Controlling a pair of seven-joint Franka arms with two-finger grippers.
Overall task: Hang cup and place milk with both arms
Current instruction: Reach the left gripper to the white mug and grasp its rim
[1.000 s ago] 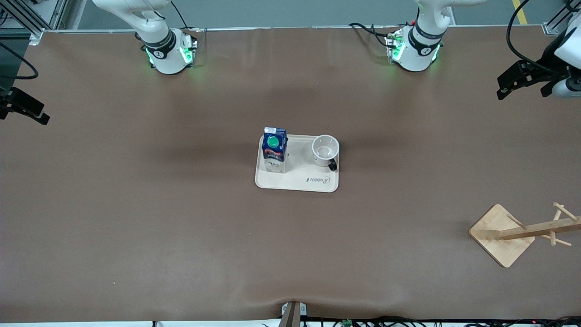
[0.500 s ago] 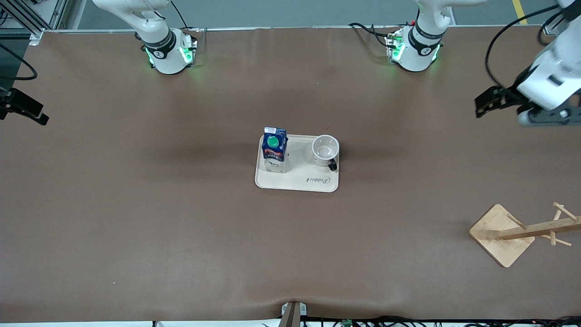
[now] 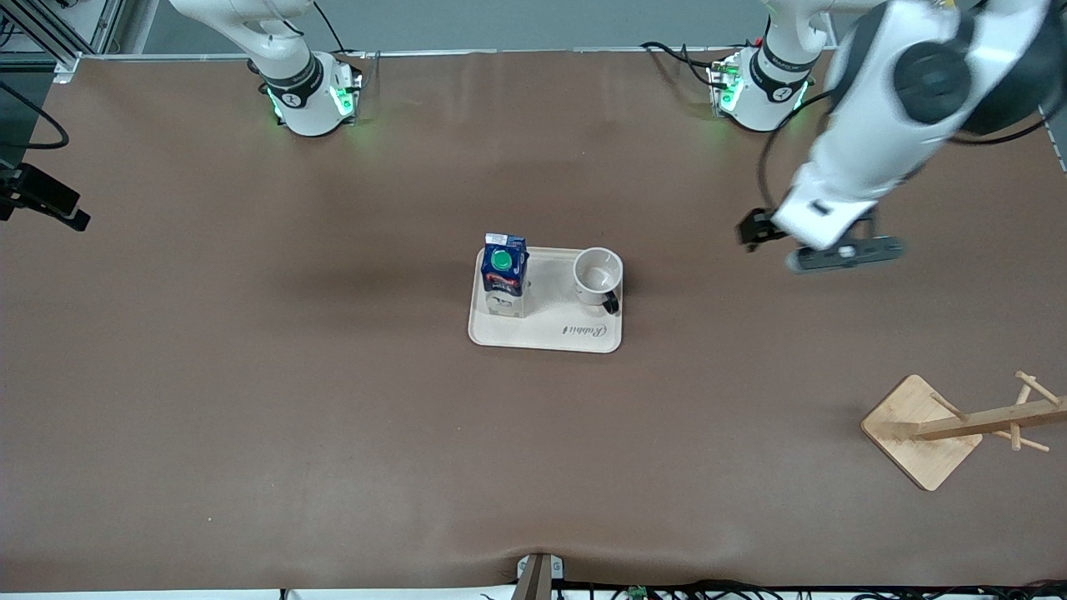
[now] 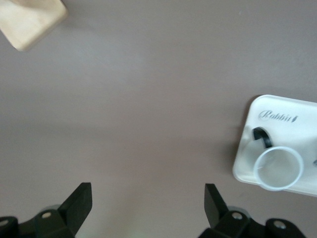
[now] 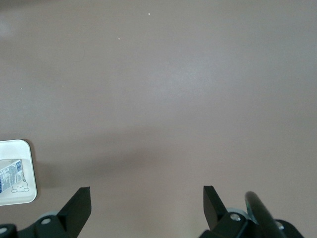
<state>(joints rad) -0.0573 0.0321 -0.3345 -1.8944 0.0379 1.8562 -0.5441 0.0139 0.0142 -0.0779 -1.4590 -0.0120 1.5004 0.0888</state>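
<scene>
The milk (image 3: 504, 271), a dark blue carton with a green cap, stands on a cream tray (image 3: 550, 333) mid-table. Beside it on the tray, toward the left arm's end, the white cup (image 3: 597, 277) sits upright with its black handle turned to the front camera. My left gripper (image 3: 753, 228) hangs open and empty over bare table between the tray and the left arm's end. In the left wrist view its gripper (image 4: 147, 198) points at bare mat, with the cup (image 4: 278, 168) off to one side. My right gripper (image 3: 50, 204) waits open at the right arm's end, its gripper (image 5: 147, 201) over bare mat.
A wooden cup rack (image 3: 959, 429) with pegs stands on a square base near the front camera at the left arm's end; its base corner (image 4: 29, 20) shows in the left wrist view. The tray's corner (image 5: 27, 153) shows in the right wrist view. Brown mat covers the table.
The left arm has swung in from the table's edge toward the tray, its gripper still open. The right arm, the milk and the cup have not moved.
</scene>
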